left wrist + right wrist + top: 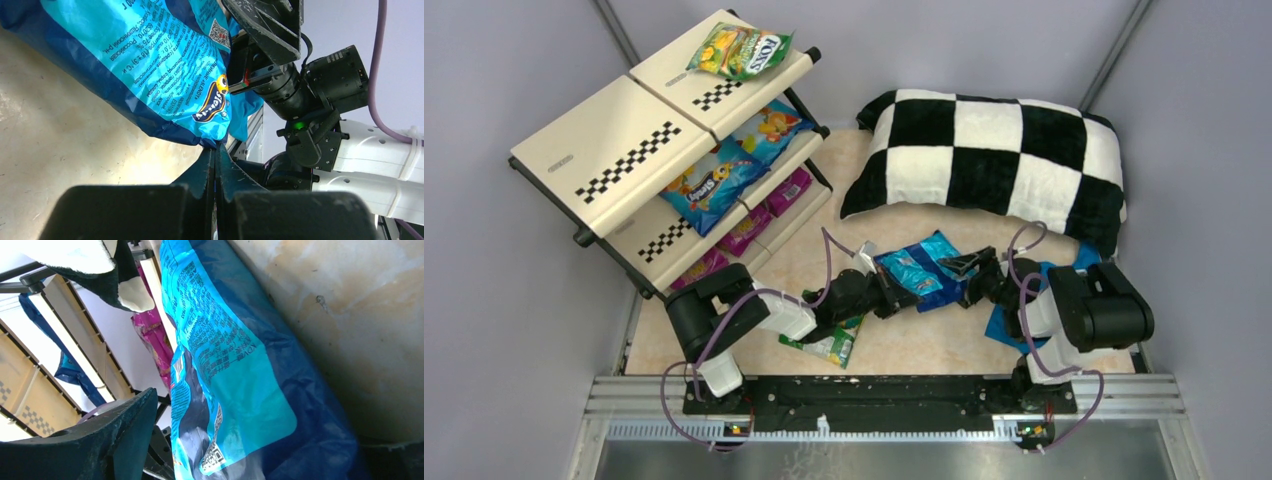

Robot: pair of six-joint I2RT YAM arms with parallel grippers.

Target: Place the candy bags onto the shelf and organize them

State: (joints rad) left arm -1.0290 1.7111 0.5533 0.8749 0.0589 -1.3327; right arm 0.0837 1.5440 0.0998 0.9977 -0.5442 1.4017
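My left gripper (pixel 896 291) is shut on the corner of a blue candy bag (pixel 921 268) and holds it off the tan mat; the left wrist view shows the jaws pressed together (pixel 216 149) on the bag's seam (pixel 165 75). My right gripper (pixel 967 266) is open at the bag's right edge. In the right wrist view one finger (pixel 115 435) shows left of the bag (pixel 235 385); the other finger is hidden. The shelf (pixel 629 135) holds the FOX'S bag (pixel 740 50) on top, two blue bags (pixel 722 180) in the middle and magenta bags (pixel 746 230) below. A green-white bag (pixel 832 346) lies under my left arm.
A black-and-white checkered pillow (pixel 994 150) lies at the back right. A plain blue cloth (pixel 1009 325) lies under my right arm. Grey walls close in both sides. The metal rail (pixel 884 390) with the arm bases runs along the near edge.
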